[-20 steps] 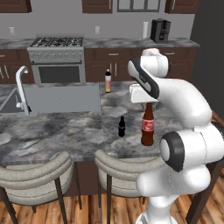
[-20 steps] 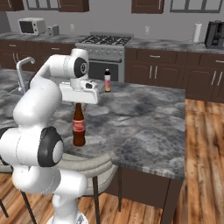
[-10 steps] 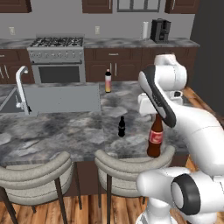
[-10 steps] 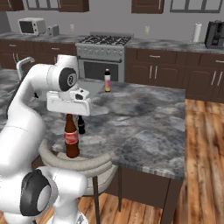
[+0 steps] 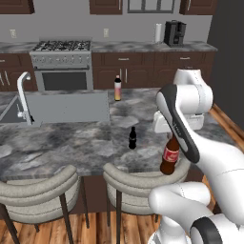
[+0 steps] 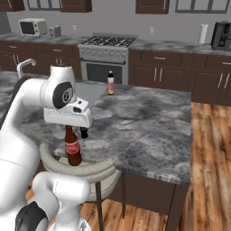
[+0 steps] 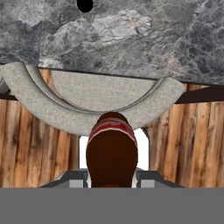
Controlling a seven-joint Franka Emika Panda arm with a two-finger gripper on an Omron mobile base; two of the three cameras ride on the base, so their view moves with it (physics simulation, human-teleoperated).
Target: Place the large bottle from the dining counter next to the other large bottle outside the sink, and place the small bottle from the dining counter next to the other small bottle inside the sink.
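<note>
Dining counter [image 5: 71, 143] is taken as reference: the sink [image 5: 66, 107] lies at its far left, with the other large bottle [image 5: 117, 88] just right of the basin. Large bottle from the dining counter [image 5: 170, 155] is held upright, long axis vertical, cap up, out past the near edge above a stool [image 5: 143, 174]. Gripper [image 6: 70, 126] is clenched on its neck. Placement spot is judged far and left of the fingers. Small bottle [image 5: 133, 138] stands on the counter nearby.

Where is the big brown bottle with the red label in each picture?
Left base view: brown bottle, lower right, over a grey stool.
Right base view, lower left, below the white hand.
Hand view, bottom center, seen from above.
Shared landmark: small dark bottle.
</note>
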